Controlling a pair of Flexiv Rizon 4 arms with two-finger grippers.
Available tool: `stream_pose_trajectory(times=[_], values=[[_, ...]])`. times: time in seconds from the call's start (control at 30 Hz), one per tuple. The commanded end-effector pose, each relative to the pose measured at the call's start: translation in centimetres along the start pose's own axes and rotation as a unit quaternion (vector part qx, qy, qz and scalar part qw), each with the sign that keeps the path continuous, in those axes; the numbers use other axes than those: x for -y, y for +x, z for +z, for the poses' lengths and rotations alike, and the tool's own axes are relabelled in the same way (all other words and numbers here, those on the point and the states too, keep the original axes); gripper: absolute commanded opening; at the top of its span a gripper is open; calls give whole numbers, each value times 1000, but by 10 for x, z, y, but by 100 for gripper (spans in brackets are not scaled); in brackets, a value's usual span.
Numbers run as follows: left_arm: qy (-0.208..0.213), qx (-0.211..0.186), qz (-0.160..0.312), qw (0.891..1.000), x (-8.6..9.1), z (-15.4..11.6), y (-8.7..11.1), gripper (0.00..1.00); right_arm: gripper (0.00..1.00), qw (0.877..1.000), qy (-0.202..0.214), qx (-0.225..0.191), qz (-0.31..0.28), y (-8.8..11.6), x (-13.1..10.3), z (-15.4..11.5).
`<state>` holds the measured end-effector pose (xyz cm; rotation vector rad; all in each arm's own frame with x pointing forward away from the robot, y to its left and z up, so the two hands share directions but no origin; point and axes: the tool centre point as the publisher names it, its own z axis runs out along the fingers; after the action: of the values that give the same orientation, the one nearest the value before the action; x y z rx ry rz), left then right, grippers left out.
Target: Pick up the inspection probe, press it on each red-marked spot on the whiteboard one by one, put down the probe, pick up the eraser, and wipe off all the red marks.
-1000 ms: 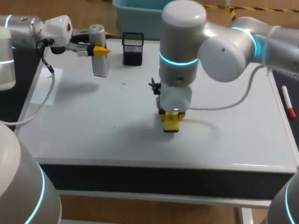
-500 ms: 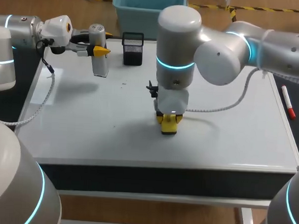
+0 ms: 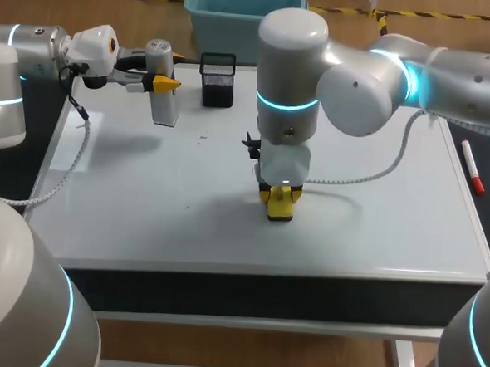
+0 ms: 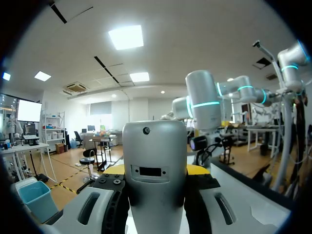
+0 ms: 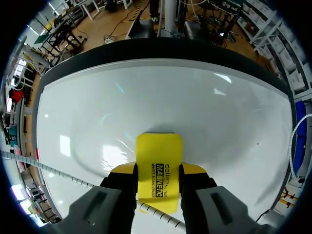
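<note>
My left gripper (image 3: 162, 82) hovers over the back left of the whiteboard (image 3: 367, 232), shut on the grey-white inspection probe (image 3: 165, 108), which hangs upright between its yellow tips. In the left wrist view the probe (image 4: 154, 190) fills the space between the fingers of that gripper (image 4: 156, 170). My right gripper (image 3: 281, 194) points straight down at the board's middle, shut on the yellow eraser (image 3: 282, 206), which rests on the board. The right wrist view shows the eraser (image 5: 159, 161) clamped from both sides by the right gripper (image 5: 159, 169), flat against the whiteboard (image 5: 204, 107). No red marks show on the board.
A black mesh pen holder (image 3: 217, 79) stands at the board's back edge, just right of the probe. A red marker (image 3: 472, 167) lies beside the board's right edge. The right arm's grey cable (image 3: 371, 170) loops over the board to the right of the eraser.
My right arm moved the eraser only very slightly on the board. The left arm and the probe kept still.
</note>
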<state>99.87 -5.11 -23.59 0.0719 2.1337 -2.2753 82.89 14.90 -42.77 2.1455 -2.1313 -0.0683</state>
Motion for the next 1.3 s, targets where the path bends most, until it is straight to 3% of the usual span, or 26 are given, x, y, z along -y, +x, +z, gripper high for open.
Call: stream_pose_trajectory(times=[0.03,0.5,0.9,1.3], values=[[-1,1,0,1000,1,0,0,0,0,1000,-1,1,9,11,7,4],[-1,1,0,1000,1,0,0,0,0,998,1,-2,60,59,16,-1],[-1,1,0,1000,1,0,0,0,0,998,-3,-18,64,85,17,-6],[-1,1,0,1000,1,0,0,0,0,998,40,-11,47,110,17,-47]])
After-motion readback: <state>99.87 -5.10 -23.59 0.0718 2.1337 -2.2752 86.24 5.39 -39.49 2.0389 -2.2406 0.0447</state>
